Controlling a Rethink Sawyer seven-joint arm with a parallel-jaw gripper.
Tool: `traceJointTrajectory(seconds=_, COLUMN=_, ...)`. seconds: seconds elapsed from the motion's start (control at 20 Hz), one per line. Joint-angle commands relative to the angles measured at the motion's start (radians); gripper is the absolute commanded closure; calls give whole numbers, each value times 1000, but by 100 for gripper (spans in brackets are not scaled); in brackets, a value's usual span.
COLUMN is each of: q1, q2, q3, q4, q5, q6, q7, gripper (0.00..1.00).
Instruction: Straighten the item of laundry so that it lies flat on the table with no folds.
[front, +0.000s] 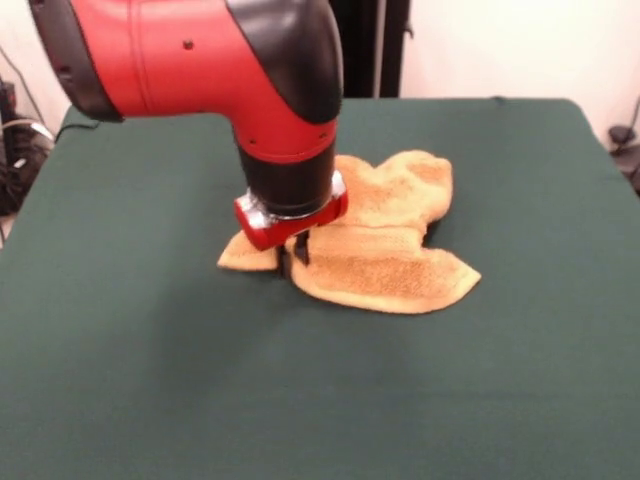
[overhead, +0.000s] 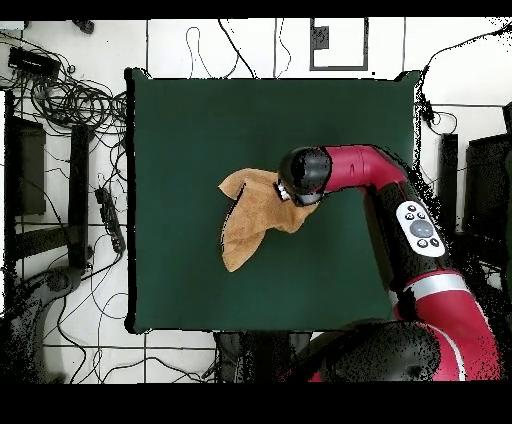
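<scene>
Front view shows the towel (front: 385, 240) crumpled mid-table (front: 520, 400), soft, light and limp, likely to drag rather than slide, best pinched at a free corner; the gripper (front: 294, 252) stands at its edge, jaws closed.

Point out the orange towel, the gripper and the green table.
Golden-orange terry towel (front: 385, 270): front view, near flap.
Red-and-black gripper (front: 294, 254): front view, between its fingers.
Dark green cloth-covered table (overhead: 190, 130): overhead view, bare cloth.
</scene>
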Motion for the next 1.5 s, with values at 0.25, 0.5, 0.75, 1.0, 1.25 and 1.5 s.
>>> traceJointTrajectory(seconds=0.25, q1=-15, q2=-8, q3=164, q4=-264, q5=-39, q6=-24, q7=-384, gripper=100)
traceJointTrajectory(seconds=0.5, q1=-14, q2=1, q3=183, q4=-274, q5=-39, q6=-3, q7=-451, gripper=100)
traceJointTrajectory(seconds=0.75, q1=-13, q2=6, q3=170, q4=-266, q5=-29, q6=-15, q7=-441, gripper=100)
traceJointTrajectory(seconds=1.0, q1=-30, q2=3, q3=140, q4=-217, q5=-12, q6=-69, q7=-350, gripper=100)
traceJointTrajectory(seconds=1.25, q1=-36, q2=-6, q3=120, q4=-192, q5=-2, q6=-86, q7=-289, gripper=0)
traceJointTrajectory(seconds=1.5, q1=-34, q2=-20, q3=106, q4=-172, q5=-4, q6=-108, q7=-256, gripper=0)
